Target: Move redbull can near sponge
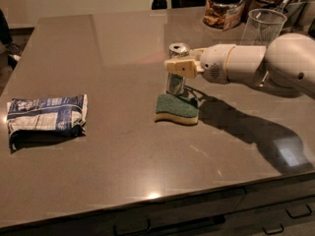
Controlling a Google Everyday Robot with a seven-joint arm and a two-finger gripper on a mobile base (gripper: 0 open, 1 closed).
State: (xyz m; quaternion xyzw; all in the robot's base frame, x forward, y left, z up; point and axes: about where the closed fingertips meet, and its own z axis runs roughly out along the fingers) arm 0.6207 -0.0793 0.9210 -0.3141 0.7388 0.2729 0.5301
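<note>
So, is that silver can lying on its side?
No, the redbull can stands upright just behind the sponge, with the gripper at its upper body.

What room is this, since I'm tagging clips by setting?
Likely a kitchen: grey countertop over drawers, a lidded food jar and clear cup at the back. The gripper is at the redbull can, beside the sponge.
</note>
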